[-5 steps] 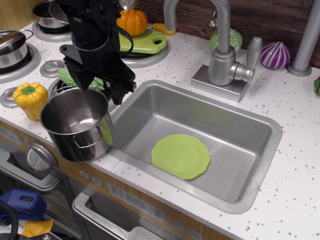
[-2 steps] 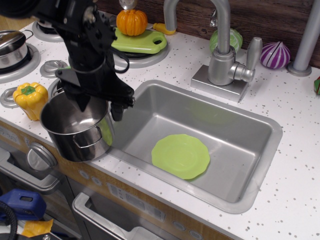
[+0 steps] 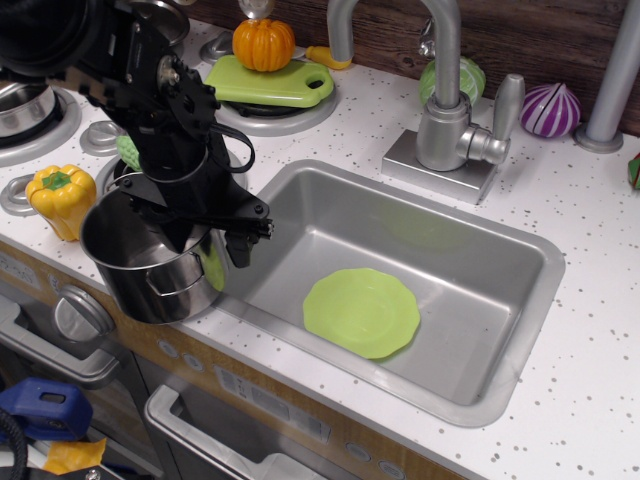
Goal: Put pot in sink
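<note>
At the worktop's front-left edge, the open pincer (image 3: 207,238) straddles the pot (image 3: 155,260) wall, gripping nothing yet. Next: close, lift, carry right into the sink (image 3: 455,255).

Pot (image 3: 150,265) on counter edge, just left of sink (image 3: 520,250); gripper (image 3: 205,243) over pot's right rim, one finger inside, one outside; plate (image 3: 361,312) in sink; toy pepper (image 3: 60,197) left of pot; faucet (image 3: 452,120) behind sink; pumpkin (image 3: 263,44) at back, left of centre, on cutting board (image 3: 275,85).

sink (image 3: 300,200) mostly open, green plate (image 3: 362,312) on floor, faucet (image 3: 447,90) behind
</note>
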### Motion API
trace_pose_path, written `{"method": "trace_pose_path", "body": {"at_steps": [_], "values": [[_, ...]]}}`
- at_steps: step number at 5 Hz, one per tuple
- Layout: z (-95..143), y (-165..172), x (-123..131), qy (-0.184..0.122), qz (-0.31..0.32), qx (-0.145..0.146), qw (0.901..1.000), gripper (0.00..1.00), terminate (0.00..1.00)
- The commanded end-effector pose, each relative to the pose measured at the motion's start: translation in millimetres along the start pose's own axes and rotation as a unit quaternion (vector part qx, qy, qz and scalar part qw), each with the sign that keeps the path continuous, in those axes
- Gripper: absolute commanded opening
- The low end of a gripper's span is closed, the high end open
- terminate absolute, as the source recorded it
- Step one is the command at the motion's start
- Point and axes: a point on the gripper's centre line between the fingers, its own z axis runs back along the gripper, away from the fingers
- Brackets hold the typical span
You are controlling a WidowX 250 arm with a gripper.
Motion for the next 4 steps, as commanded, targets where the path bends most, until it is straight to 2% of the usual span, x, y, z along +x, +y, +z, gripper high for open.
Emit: {"method": "trace_pose_path", "body": {"at_steps": [1, 2, 3, 4], "values": [[4, 7, 3, 0.002, -0.021, 0.009, 0.9997, 0.00, 0.00], [19, -1, 5, -0.006, -0.091, 0.047, 0.9947, 0.00, 0.00], [38, -12, 16, -0.002, -0.122, 0.060, 0.9907, 0.00, 0.00], [55, -29, 49, -0.005, -0.167, 0.042, 0.9851, 0.00, 0.00]]}}
